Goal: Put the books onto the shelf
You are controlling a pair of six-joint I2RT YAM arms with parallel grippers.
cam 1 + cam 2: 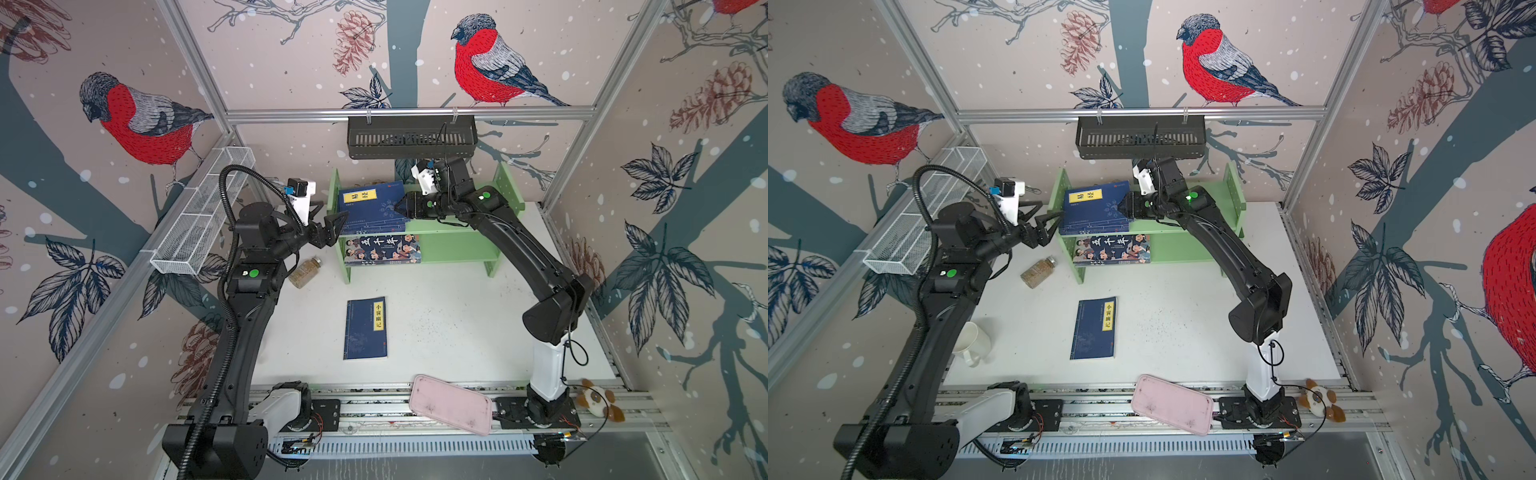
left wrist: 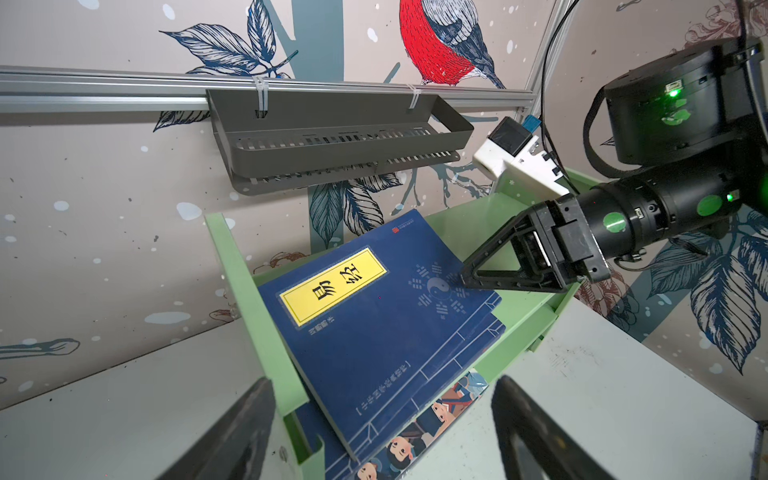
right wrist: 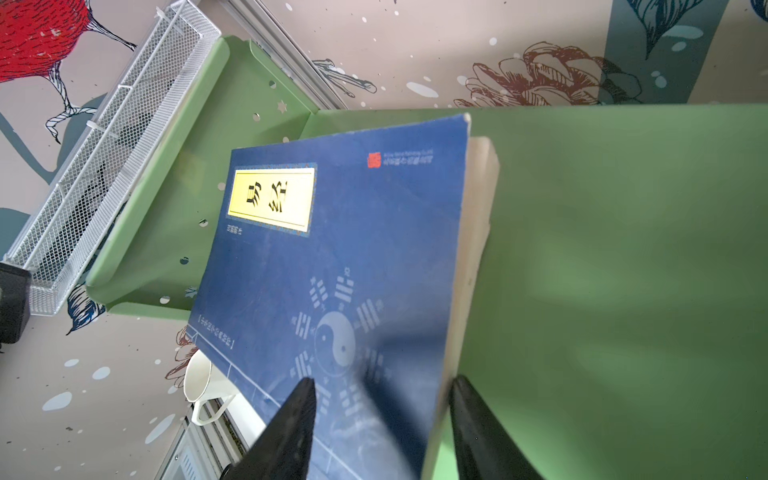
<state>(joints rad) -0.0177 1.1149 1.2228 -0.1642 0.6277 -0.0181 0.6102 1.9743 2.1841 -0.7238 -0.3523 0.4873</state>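
Nearest the lens, the pink tray (image 1: pixel 451 405) lies across the front rail and carries no book. Just beyond it one loose navy book (image 1: pixel 365 328) lies flat on the worktop (image 1: pixel 457 324), yellow label up, well apart from both arms; it is judged the only book not yet shelved. On the shelf (image 1: pixel 508 187), lower tier: cartoon book (image 1: pixel 382 249) lying flat at the left end. Upper tier, left end: a stack of navy books, in which the top navy book (image 2: pixel 374 324) sits askew over a second navy book (image 2: pixel 478 345). How many lie beneath cannot be counted from these views. Right end effector (image 2: pixel 464 277) is at the top book's fore-edge, jaws parted, one finger over the cover and one beyond the page edge; whether it grips or merely touches cannot be told. Left end effector (image 1: pixel 332 216) hovers just outside the shelf's left side panel, jaws spread wide, holding nothing. Judgement: task mostly done. What remains is settling the top book on its stack and shelving the loose one.
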